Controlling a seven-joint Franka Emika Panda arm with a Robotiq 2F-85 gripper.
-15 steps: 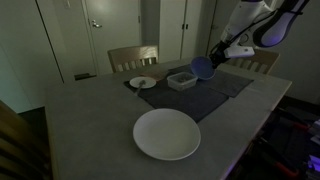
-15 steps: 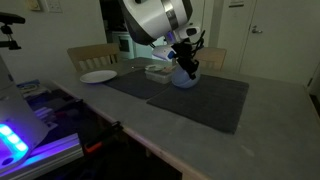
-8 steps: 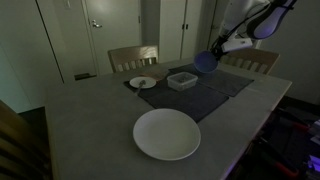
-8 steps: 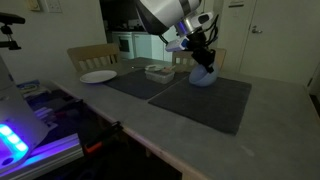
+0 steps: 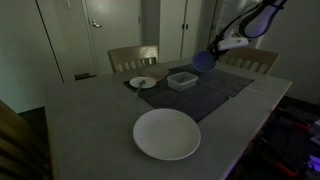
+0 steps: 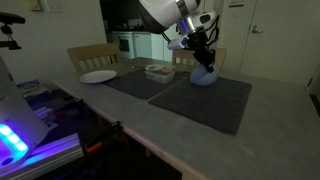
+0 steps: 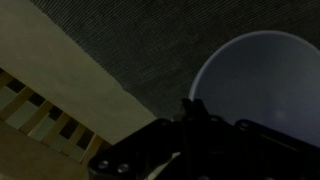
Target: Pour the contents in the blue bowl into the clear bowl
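The blue bowl (image 5: pixel 204 62) is at the far corner of the dark mat (image 5: pixel 205 95), beside the clear bowl (image 5: pixel 181 80) and apart from it. My gripper (image 5: pixel 214 53) is shut on the blue bowl's rim. In an exterior view the blue bowl (image 6: pixel 205 76) sits low at the mat (image 6: pixel 205 100) under the gripper (image 6: pixel 203 60); I cannot tell if it touches. The clear bowl (image 6: pixel 158 72) is further along the mat. In the wrist view the blue bowl (image 7: pixel 265 80) fills the right side, with a finger (image 7: pixel 190 108) over its rim. Its contents do not show.
A large white plate (image 5: pixel 166 134) lies on the grey table (image 5: pixel 90 120) near the front; it also shows in an exterior view (image 6: pixel 98 76). A small white saucer (image 5: pixel 142 83) sits at the mat's corner. Wooden chairs (image 5: pixel 132 57) stand behind the table.
My gripper has carried the blue bowl sideways away from the clear bowl towards the mat's far corner. In the last half second it has barely moved.
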